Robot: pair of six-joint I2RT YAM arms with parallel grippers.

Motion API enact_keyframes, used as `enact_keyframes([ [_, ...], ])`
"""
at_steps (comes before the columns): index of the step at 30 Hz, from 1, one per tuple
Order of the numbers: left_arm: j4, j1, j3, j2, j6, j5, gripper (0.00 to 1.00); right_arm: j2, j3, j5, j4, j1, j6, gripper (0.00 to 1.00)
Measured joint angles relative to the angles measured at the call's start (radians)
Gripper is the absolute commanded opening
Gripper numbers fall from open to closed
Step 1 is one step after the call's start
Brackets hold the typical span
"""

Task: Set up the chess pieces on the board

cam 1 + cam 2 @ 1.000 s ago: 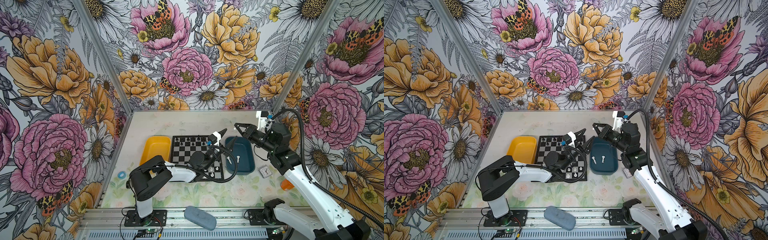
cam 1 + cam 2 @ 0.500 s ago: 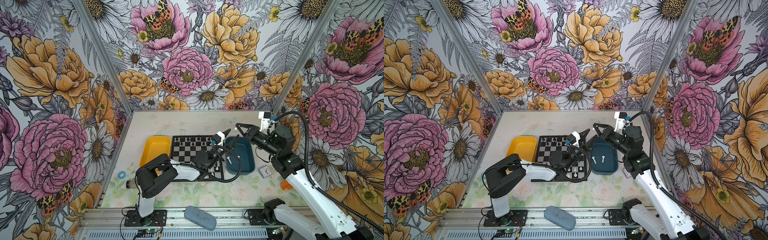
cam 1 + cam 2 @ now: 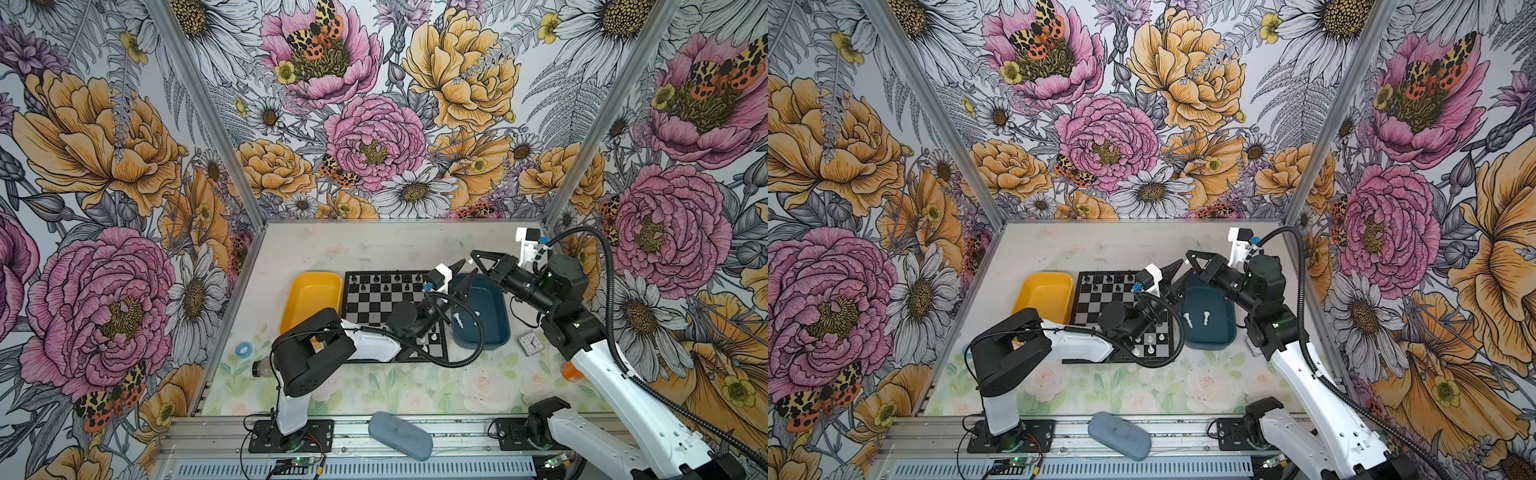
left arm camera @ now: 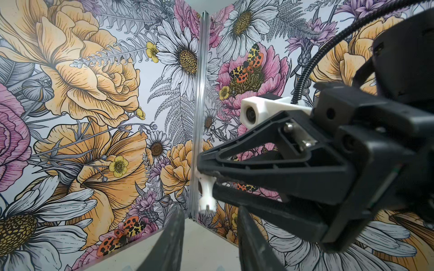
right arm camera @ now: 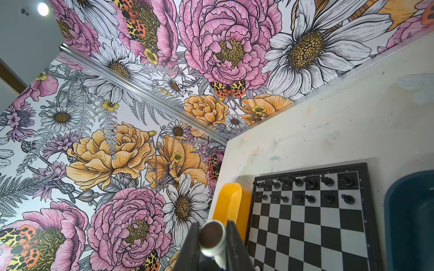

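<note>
The board [image 3: 386, 307] lies mid-table with black chessmen [image 3: 386, 279] in its two far rows and a few white chess pieces [image 3: 1149, 338] near its front right corner. Two more white pieces [image 3: 1188, 320] lie in the blue tray [image 3: 478, 345]. My right gripper [image 3: 473, 254] hovers above the tray's far left corner, shut on a white chess piece [image 4: 206, 194] whose brown felt base [image 5: 211, 237] faces the right wrist camera. My left gripper [image 3: 467, 269] is raised just beside and below it. Its fingers [image 4: 173, 234] stand apart with nothing between them.
A yellow tray [image 3: 309, 291] sits left of the board. A small clock [image 3: 524, 344] and an orange object [image 3: 569, 370] lie right of the blue tray. A blue ring [image 3: 241, 350] lies at the left edge, and a grey-blue pad [image 3: 399, 434] rests on the front rail.
My left gripper has barely moved beside the right gripper's tip, and its jaws have narrowed. The right gripper has stayed shut on its piece, barely shifting.
</note>
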Motion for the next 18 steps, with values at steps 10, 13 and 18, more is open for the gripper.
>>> enact_keyframes([
  [10,0.000,-0.006,0.003,0.000,0.022,0.000,0.29,-0.003,-0.012,-0.008,0.004,0.000,0.011,0.00],
  [13,0.000,-0.006,0.003,0.000,0.023,0.000,0.27,-0.004,-0.012,-0.008,0.004,0.000,0.017,0.00],
  [18,0.000,-0.006,0.003,0.000,0.026,-0.002,0.24,-0.009,-0.016,-0.008,0.004,0.000,0.023,0.00],
])
